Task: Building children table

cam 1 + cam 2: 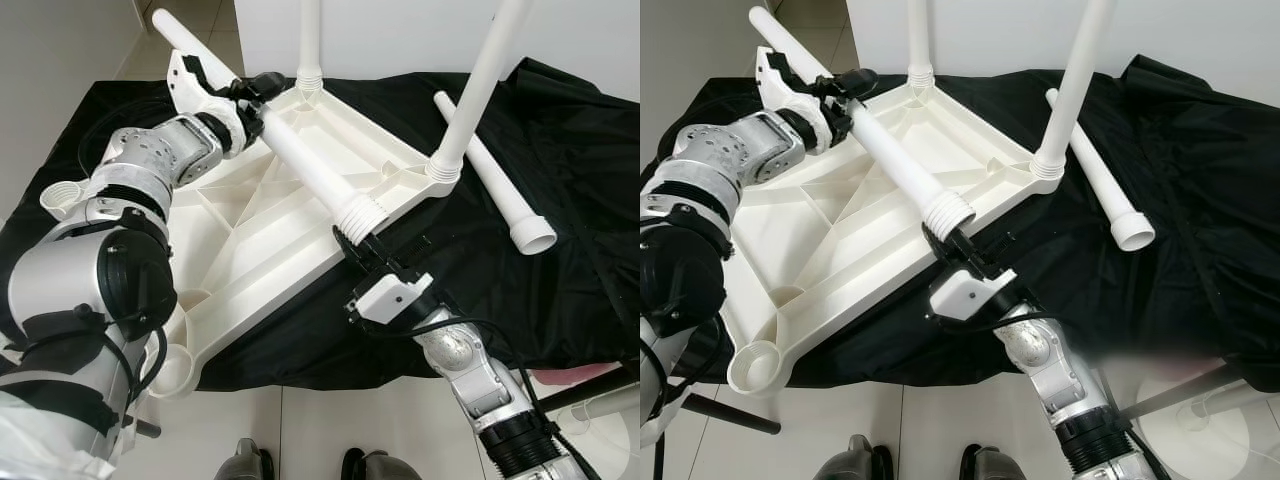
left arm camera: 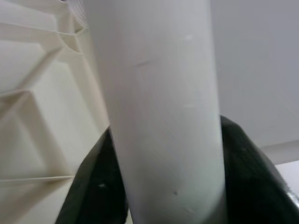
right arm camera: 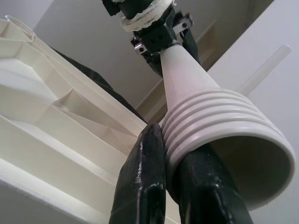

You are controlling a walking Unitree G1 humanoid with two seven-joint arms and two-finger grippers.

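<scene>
Nearest the robot, the right gripper [image 1: 352,243] pinches the ribbed, threaded end of a white table leg [image 1: 300,160], one black finger inside the open end, the other pressed against the ridges. The leg's long axis runs up and away from this gripper, slanting toward the robot's left, above the upturned white tabletop [image 1: 255,240]. Farther along, the left gripper [image 1: 245,95] is clamped around the leg's plain shaft, near its middle. An empty corner socket [image 1: 758,365] lies on the left-gripper side of the held leg, low at the tabletop's near edge; another sits by the left arm. The threaded end is in the right gripper, so it likely has to swing across to a free socket. Beyond both grippers, two legs [image 1: 478,90] stand screwed in, and a spare leg [image 1: 495,190] lies on black cloth [image 1: 560,130].
</scene>
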